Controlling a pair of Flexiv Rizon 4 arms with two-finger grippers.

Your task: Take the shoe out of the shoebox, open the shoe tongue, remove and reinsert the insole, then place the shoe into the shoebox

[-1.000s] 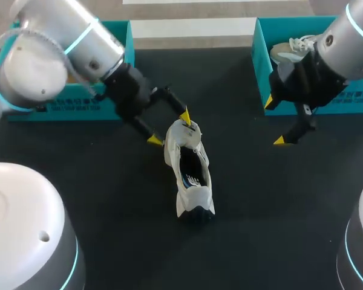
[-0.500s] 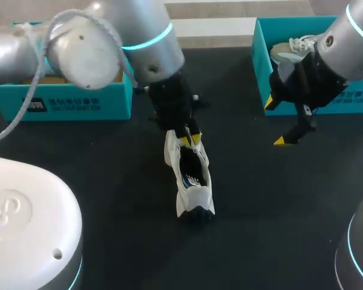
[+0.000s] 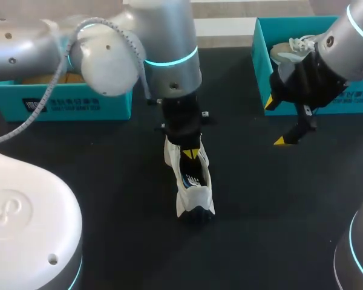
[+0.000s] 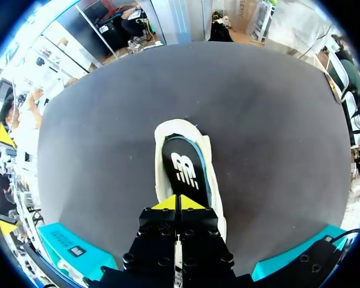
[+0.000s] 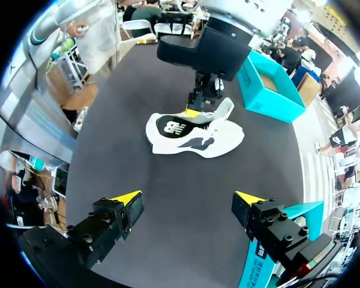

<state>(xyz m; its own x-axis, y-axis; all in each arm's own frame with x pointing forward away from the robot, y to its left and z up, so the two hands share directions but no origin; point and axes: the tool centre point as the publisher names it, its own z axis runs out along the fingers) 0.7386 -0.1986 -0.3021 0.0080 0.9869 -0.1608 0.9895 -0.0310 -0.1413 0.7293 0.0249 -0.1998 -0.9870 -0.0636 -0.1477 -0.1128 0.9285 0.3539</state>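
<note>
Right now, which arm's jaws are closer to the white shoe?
Left. On the left arm, jaws sit in the shoe, by its tongue; on the right arm, jaws hang apart, by the teal shoebox.

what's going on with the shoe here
The white shoe lies on the table, outside the boxes. The left gripper is at its opening, fingers shut together, tips over the insole; whether it pinches anything isn't clear. The right gripper hangs open and empty by the right shoebox.
</note>
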